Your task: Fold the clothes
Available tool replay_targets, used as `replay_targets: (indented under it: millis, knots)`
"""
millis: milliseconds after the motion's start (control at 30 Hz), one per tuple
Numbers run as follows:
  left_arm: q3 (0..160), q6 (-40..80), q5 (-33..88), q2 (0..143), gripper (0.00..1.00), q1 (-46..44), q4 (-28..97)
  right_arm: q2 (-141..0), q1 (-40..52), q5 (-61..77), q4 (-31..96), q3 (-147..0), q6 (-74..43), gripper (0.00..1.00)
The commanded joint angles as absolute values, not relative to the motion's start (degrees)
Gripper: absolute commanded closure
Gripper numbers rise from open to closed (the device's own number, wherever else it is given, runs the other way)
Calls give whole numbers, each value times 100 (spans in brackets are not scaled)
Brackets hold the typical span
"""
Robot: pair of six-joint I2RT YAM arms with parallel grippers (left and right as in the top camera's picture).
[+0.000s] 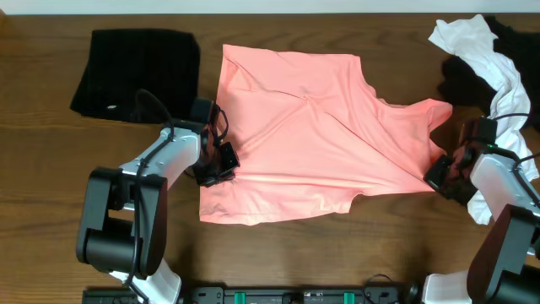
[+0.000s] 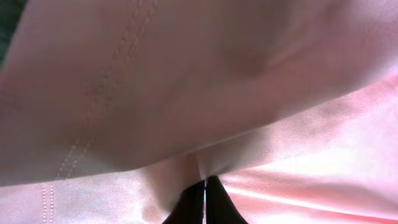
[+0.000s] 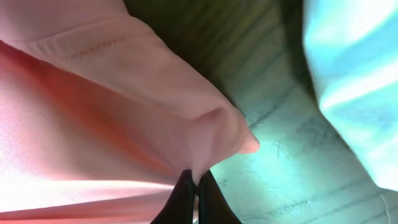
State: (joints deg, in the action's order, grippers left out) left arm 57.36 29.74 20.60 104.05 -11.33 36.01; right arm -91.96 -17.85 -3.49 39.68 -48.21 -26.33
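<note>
No legible text, brand, number or sign is showing in any view. A small pale tag (image 1: 112,107) is showing on the black folded garment (image 1: 135,72), too small to be read.

We see pink T-shirt (image 1: 312,127) spread flat mid-table, short-sleeved, wrinkled, diagonal crease across middle. We note black folded rectangle (image 1: 135,74) lying neat at upper left, apart from shirt. At far right, crumpled white garment (image 1: 462,35) draped over black garment (image 1: 515,38).
</note>
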Motion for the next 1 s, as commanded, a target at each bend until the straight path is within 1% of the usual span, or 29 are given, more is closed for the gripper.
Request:
replay_targets:
  millis: [0, 33, 67, 133, 200, 233, 300, 367, 433, 533, 700, 867, 967]
  knots:
    - [5535, 2891, 1236, 10707, 94, -1041, 3664, -9107, -1848, -499, 4005, -4797, -2609, 98]
    - [5535, 2891, 1236, 10707, 94, -1041, 3664, -9107, -1848, -497, 4003, -4797, -2609, 98]
    - [5535, 2884, 1236, 10707, 94, -1041, 3664, -9107, -1848, -495, 3997, -4797, -2609, 94]
    - [5535, 2707, 1236, 10704, 94, -1041, 3664, -9107, -1848, -493, 3959, -4799, -2606, 78]
    - [5548, 2541, 1236, 10704, 94, -1041, 3688, -9102, -1848, -436, 3913, -4807, -2480, 47]
    - [5568, 2506, 1223, 10702, 94, -1039, 3723, -9098, -1848, -399, 3892, -4818, -2432, 35]
    - [5634, 2508, 1109, 10669, 94, -1041, 3822, -9089, -1846, -325, 3898, -4882, -2327, 24]
    - [5693, 2506, 1039, 10582, 94, -1039, 3911, -9054, -1846, -263, 3922, -4958, -2246, 18]
    - [5725, 2495, 954, 10398, 94, -1041, 4003, -8967, -1846, -228, 3983, -5039, -2200, 14]
    - [5725, 2421, 884, 10012, 94, -1041, 4176, -8735, -1846, -161, 4147, -5159, -2180, 14]
    - [5725, 2421, 635, 9146, 94, -1041, 4541, -8165, -1846, -145, 4386, -5273, -2069, 13]
    - [5725, 2405, 635, 8394, 94, -1041, 4571, -7732, -1841, 121, 4539, -5273, -2069, 13]
    - [5725, 2405, 635, 8117, 90, -1041, 4744, -7644, -1820, 193, 4792, -5273, -2071, 15]
